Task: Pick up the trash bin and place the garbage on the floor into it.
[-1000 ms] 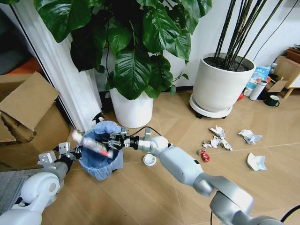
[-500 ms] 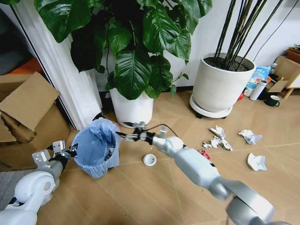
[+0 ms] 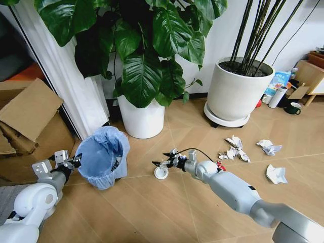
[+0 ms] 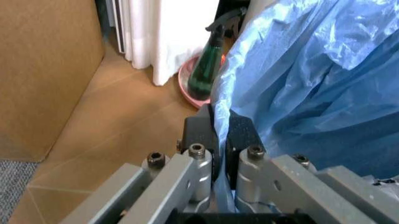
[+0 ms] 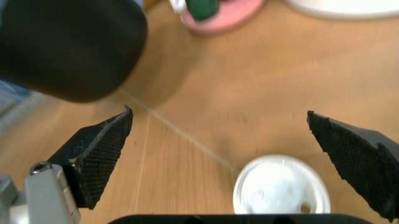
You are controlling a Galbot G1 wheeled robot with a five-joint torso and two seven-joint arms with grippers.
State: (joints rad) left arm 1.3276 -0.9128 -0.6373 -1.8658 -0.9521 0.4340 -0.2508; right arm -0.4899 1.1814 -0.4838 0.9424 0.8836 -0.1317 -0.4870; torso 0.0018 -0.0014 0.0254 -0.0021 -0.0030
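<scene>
The trash bin (image 3: 103, 158), dark and lined with a light-blue bag, is held up off the floor (image 3: 152, 212) left of centre. My left gripper (image 3: 74, 162) is shut on its rim; the left wrist view shows the black fingers (image 4: 201, 133) pinching the blue bag (image 4: 299, 88). My right gripper (image 3: 161, 159) hangs open and empty just above a white round lid (image 3: 161, 173). Seen from the right wrist, the lid (image 5: 281, 191) lies between the spread fingers (image 5: 100, 147), beside the bin's dark body (image 5: 68, 46). More garbage lies to the right: paper wads (image 3: 234, 149) (image 3: 268, 147) (image 3: 277, 174) and a red wrapper (image 3: 220, 167).
Two large white plant pots (image 3: 143, 119) (image 3: 237, 96) stand behind. Cardboard boxes (image 3: 28, 116) sit at the left by a white curtain (image 3: 76, 96). A green spray bottle (image 4: 206, 65) on a pink dish is behind the bin. Bottles and a mug (image 3: 292, 108) stand far right.
One second ago my right gripper held a white-red tube over the bin; it has since let go, swung right and down, and now hovers open over the white lid.
</scene>
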